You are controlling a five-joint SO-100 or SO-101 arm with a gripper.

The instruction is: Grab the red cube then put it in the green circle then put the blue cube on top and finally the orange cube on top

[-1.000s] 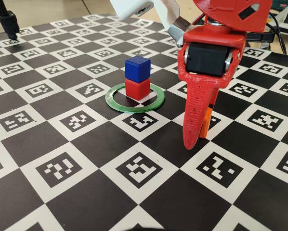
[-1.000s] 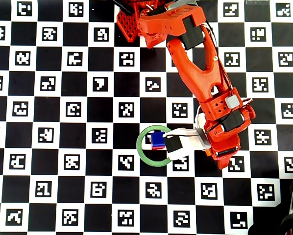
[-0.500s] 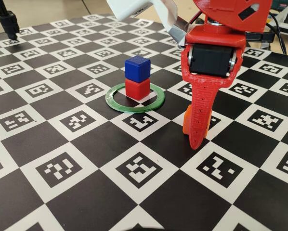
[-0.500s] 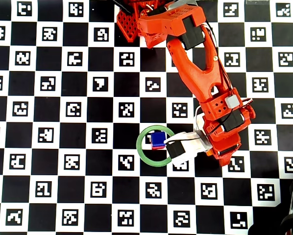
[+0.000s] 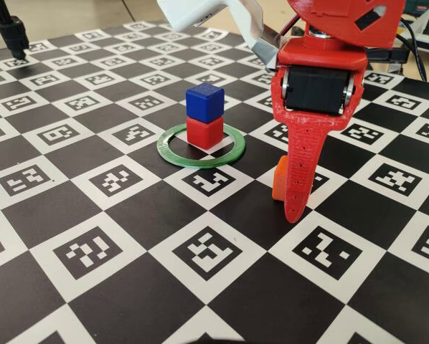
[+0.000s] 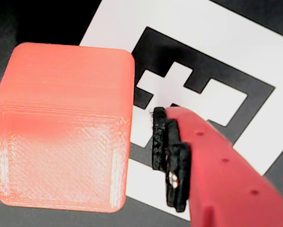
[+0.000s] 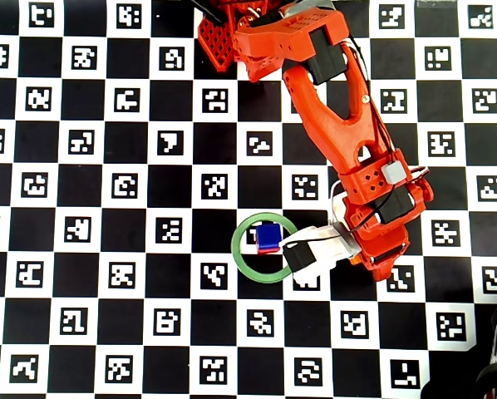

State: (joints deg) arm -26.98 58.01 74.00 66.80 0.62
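The fixed view looked low across the checkered board [image 5: 92, 251] from its near edge; the overhead view faced straight down; both shared the green circle [image 5: 173, 154]; the wrist view sat very close

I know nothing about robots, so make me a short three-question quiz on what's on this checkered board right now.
1. True or false: the blue cube sits on top of the red cube.
2. Where does that stack stand? A) outside the green circle B) inside it C) on its rim
3. Fill in: in the fixed view the gripper is down at the board beside the ______ cube.

Key: 1 true. 2 B. 3 orange; in the wrist view a gap shows between this cube and the one visible finger, so it is not clamped yet.
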